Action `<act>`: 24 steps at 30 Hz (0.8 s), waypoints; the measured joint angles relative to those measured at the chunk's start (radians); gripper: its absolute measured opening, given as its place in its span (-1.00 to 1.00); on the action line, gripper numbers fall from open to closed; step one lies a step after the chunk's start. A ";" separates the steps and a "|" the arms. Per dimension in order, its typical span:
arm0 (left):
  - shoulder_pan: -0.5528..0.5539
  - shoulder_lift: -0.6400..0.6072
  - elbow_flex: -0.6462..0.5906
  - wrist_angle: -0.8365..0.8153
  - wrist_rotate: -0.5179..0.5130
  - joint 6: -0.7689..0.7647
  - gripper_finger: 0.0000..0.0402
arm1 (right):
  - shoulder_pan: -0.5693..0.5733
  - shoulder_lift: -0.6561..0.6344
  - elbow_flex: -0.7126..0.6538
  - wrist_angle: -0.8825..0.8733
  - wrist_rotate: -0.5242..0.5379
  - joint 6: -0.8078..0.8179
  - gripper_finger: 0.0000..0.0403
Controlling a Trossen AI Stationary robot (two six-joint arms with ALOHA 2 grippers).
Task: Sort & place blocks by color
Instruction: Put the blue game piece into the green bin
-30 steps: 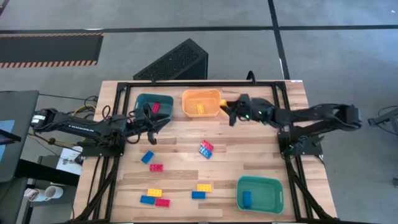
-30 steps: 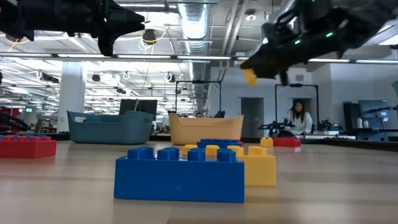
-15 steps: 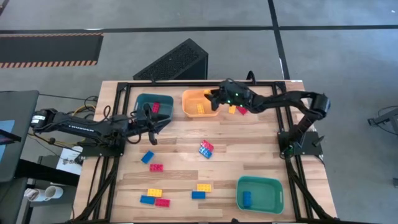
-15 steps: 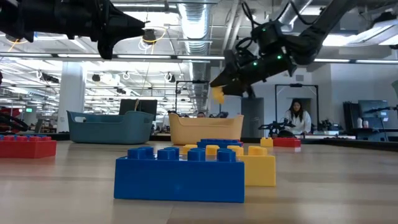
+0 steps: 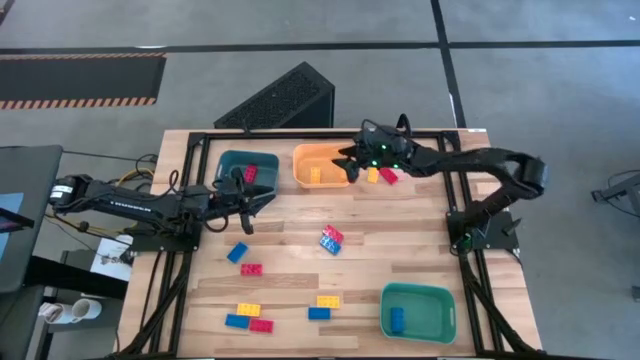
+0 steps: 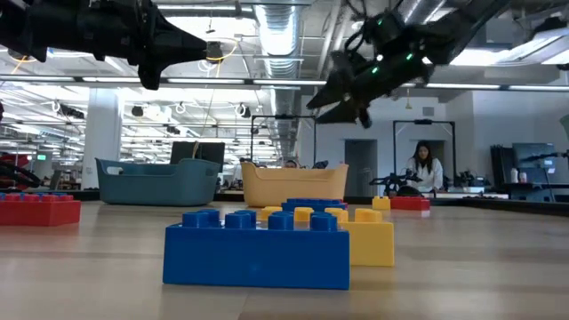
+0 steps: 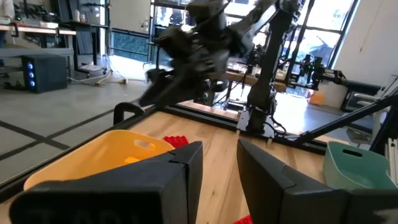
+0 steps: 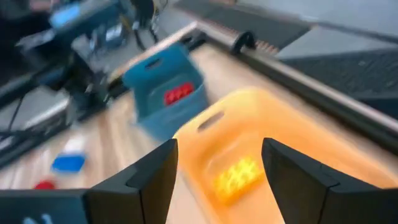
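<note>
Over the right end of the orange bin (image 5: 322, 166) hangs my right gripper (image 5: 347, 160) (image 8: 219, 152), open and holding nothing. A yellow block (image 8: 235, 177) lies inside that bin. My left gripper (image 5: 245, 196) (image 7: 219, 148) waits mostly closed, just near of the dark teal bin (image 5: 247, 170), which holds a red block (image 5: 250, 173). A blue block (image 5: 397, 318) lies in the green bin (image 5: 417, 312). Loose blocks lie flat on the table: a red and blue pair (image 5: 331, 238), a yellow and red pair (image 5: 380, 176), and several near the near-left corner (image 5: 248, 316).
A blue block (image 6: 256, 247) and a yellow one (image 6: 369, 240) sit close to the low camera. A black frame (image 5: 330, 134) runs along the table's far and side edges. Bare wood lies mid-table, right of the red and blue pair. A person (image 6: 425, 169) stands far behind.
My right gripper, carrying a yellow block, swung toward the table's left from beside the orange bin to above its right end. The block no longer shows between its fingers, and the gripper has kept about the same height. My left arm stayed still.
</note>
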 joint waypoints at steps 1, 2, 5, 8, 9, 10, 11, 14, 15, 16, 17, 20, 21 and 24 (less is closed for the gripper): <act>0.000 0.000 0.000 0.001 0.000 0.000 -0.57 | 0.016 -0.033 -0.005 -0.030 -0.004 -0.009 0.26; 0.000 0.000 0.000 0.002 0.000 0.000 -0.57 | 0.035 -0.066 -0.009 -0.061 -0.004 -0.012 0.25; 0.000 0.000 0.000 0.003 -0.002 0.000 -0.57 | 0.105 -0.159 -0.031 -0.124 0.011 -0.015 0.21; 0.000 0.000 0.000 0.003 -0.005 0.000 -0.57 | 0.188 -0.250 -0.078 -0.099 0.040 -0.023 0.18; 0.000 0.000 0.000 0.004 -0.005 -0.001 -0.57 | 0.213 -0.285 -0.101 -0.086 0.062 -0.024 0.17; 0.000 0.000 0.000 0.004 -0.005 -0.001 -0.57 | 0.236 -0.319 -0.127 -0.075 0.084 -0.024 0.16; 0.000 0.000 0.000 0.005 -0.005 -0.001 -0.57 | 0.257 -0.355 -0.162 -0.050 0.105 -0.024 0.16; 0.000 0.000 0.000 0.005 -0.005 -0.006 -0.57 | 0.298 -0.457 -0.294 0.073 0.161 -0.005 0.15; 0.000 0.000 0.000 0.005 -0.005 -0.008 -0.57 | 0.306 -0.486 -0.339 0.125 0.170 -0.002 0.14; 0.000 0.000 0.000 0.005 -0.005 -0.008 -0.57 | 0.314 -0.518 -0.384 0.175 0.171 -0.001 0.14; 0.000 0.000 0.000 0.005 -0.005 -0.008 -0.57 | 0.324 -0.545 -0.426 0.224 0.172 -0.001 0.14; 0.000 0.000 0.000 0.005 -0.005 -0.004 -0.57 | 0.366 -0.598 -0.512 0.360 0.169 0.003 0.14; 0.000 0.000 0.000 0.005 -0.005 0.004 -0.57 | 0.380 -0.608 -0.531 0.400 0.169 0.000 0.14; 0.000 0.000 0.000 0.005 -0.005 0.023 -0.57 | 0.414 -0.616 -0.546 0.473 0.168 -0.028 0.14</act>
